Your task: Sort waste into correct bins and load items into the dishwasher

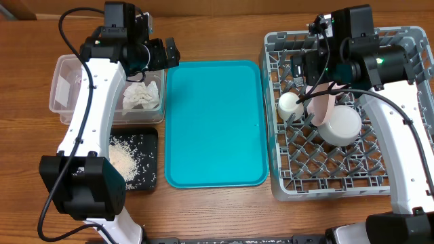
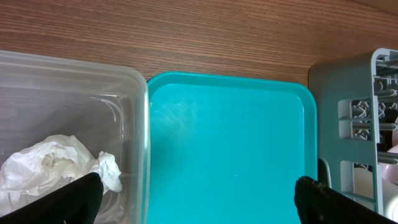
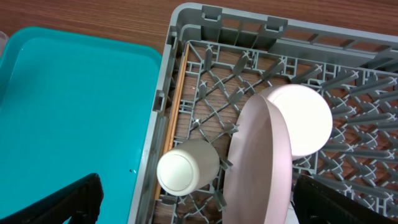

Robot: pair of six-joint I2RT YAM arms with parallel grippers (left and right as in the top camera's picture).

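Plate [image 3: 261, 162] stands on edge in the grey rack [image 3: 163, 106] beside the cup [image 3: 183, 169], right gripper [image 3: 199, 208] spread wide and empty over it, left gripper [image 2: 199, 205] likewise parted near the clear tub [image 2: 140, 124]; right arm should rise straight, avoiding the plate's rim.

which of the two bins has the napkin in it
The clear tub: the crumpled white napkin lies inside it. The black tray beside it holds only rice-like scraps.
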